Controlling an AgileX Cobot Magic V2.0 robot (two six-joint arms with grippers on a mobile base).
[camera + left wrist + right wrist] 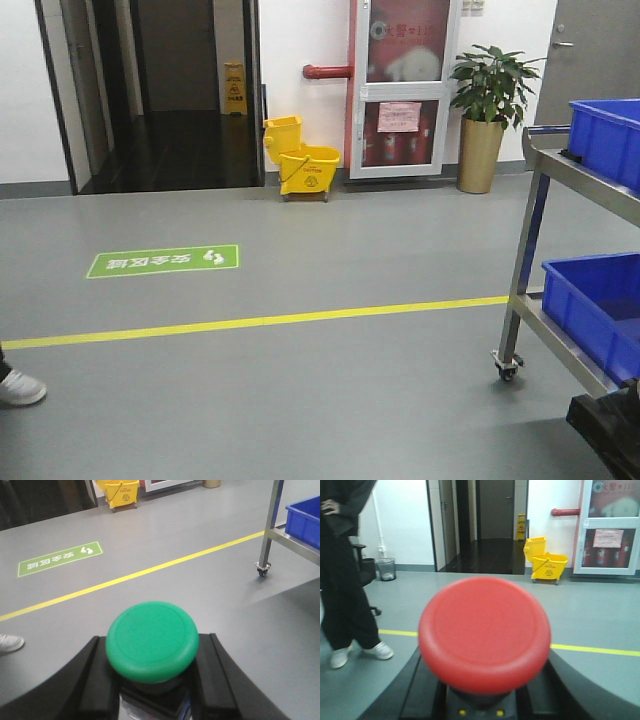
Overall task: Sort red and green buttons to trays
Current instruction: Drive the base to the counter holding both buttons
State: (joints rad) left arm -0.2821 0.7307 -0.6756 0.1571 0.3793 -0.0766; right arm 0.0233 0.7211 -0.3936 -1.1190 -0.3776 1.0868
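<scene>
Overhead of the floor, the green button (151, 641) is gripped by the left pincer (154, 692): its black-and-silver base is clamped between the two black fingers (92, 680) and its round cap stands above them. Likewise, the red button (484, 632) is grasped by the right pincer (485, 702), with its cap upright and its dark base squeezed between the fingers.

Two blue crates are carried on a steel cart (528, 240) at the right of the front view. The upper crate (608, 135) is seen from the side only, so its contents cannot be told. The lower crate (595, 305) is cut off by the picture's edge, and only a bare blue inner wall is shown. A yellow mop bucket (305, 168) is parked against the far wall, just beside a dark doorway, and a potted plant (485, 110) is set further right. In the right wrist view, a small waste bin (386, 569) is seen by the wall behind a standing person (342, 580).

A wide stretch of grey floor is crossed by a yellow line (260, 322), which ends near the cart's leg. A green floor sign (163, 261) is laid beyond the line. The cart's caster (508, 368) marks the right limit of the open floor, and a white shoe (20, 388) intrudes at the left edge.
</scene>
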